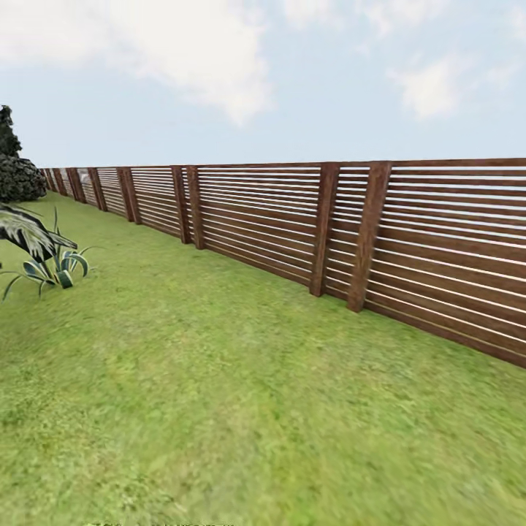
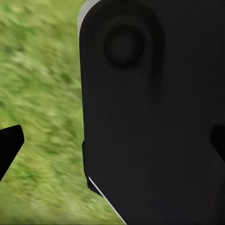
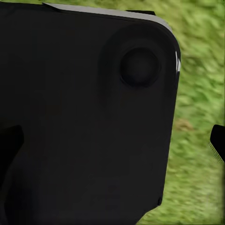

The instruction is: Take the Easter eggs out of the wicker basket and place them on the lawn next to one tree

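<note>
One wide lawn (image 1: 241, 409) runs to a slatted fence (image 1: 292, 226); a striped spiky plant (image 1: 44, 256) stands at left. Each wrist view shows a black robot panel (image 2: 150, 122) over grass; jaw opening cannot be determined.

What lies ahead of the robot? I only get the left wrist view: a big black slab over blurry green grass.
Observer: In the head view, a dark brown horizontal-slat wooden fence runs along the far edge of the mottled green lawn.
Operator: Are there any plants?
Observer: Yes, a striped spiky-leaved plant stands on the grass at the left of the head view.
Operator: Is there anything behind it?
Observer: Further back on that side there is a rounded, very dark bush, close to where the fence ends in the distance.
</note>
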